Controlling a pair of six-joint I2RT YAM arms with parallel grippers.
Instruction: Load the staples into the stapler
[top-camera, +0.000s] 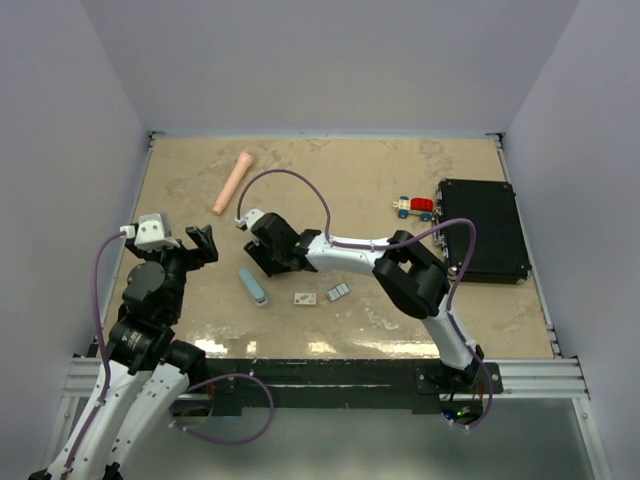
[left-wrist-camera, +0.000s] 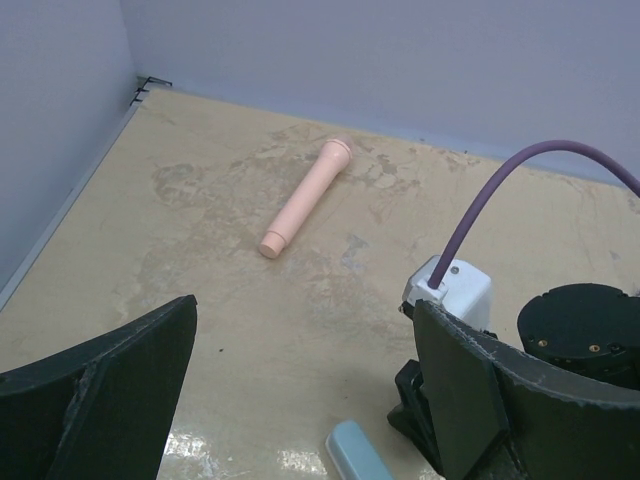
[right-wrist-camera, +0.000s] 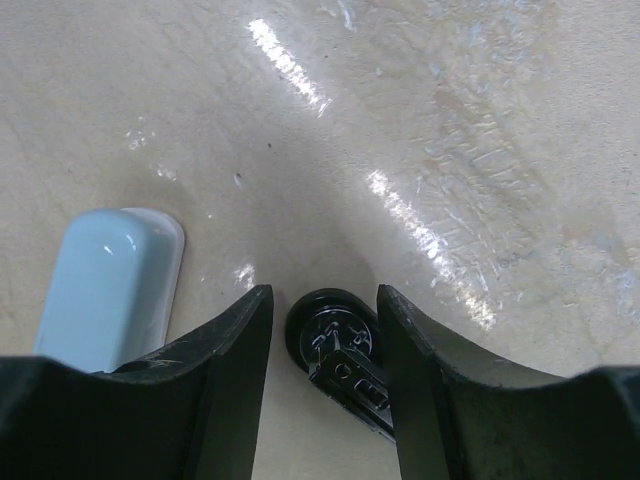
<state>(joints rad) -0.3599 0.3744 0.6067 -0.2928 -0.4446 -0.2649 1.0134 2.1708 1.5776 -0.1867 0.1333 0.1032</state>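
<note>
- Pale-blue stapler (top-camera: 253, 286) lies flat on the tabletop (top-camera: 380, 160), long axis running far-left to near-right in the top view. It sits just beside the right pincer (top-camera: 262, 260), on its near-left side.
- Staples: white box (top-camera: 305, 297) w/ reddish print and grey-blue tray (top-camera: 338, 291) lie close together but not touching. Both are right of the stapler and nearer the table's front edge than the right pincer. Tray's long axis seems to slant near-left to far-right.
- Right arm is clearly nearer both. Left pincer (top-camera: 203, 243) hangs off to the left, w/ the stapler between it and the staples.
- Right pincer: fingers (right-wrist-camera: 215, 380) a little apart, straddling a black part (right-wrist-camera: 335, 350) w/ a round end. A sliver of tabletop shows beside it, so prob. not clamped. Can't ID the part.
- Left pincer: spread wide, nothing in it.
- My guess for the reach: right pincer has to pull back toward its own base and rightward to get box or tray. Nothing lies between.
- Well apart from all this: pink cylinder (top-camera: 233, 181) at far left, toy car (top-camera: 413, 207) and black case (top-camera: 485, 230) at right.
</note>
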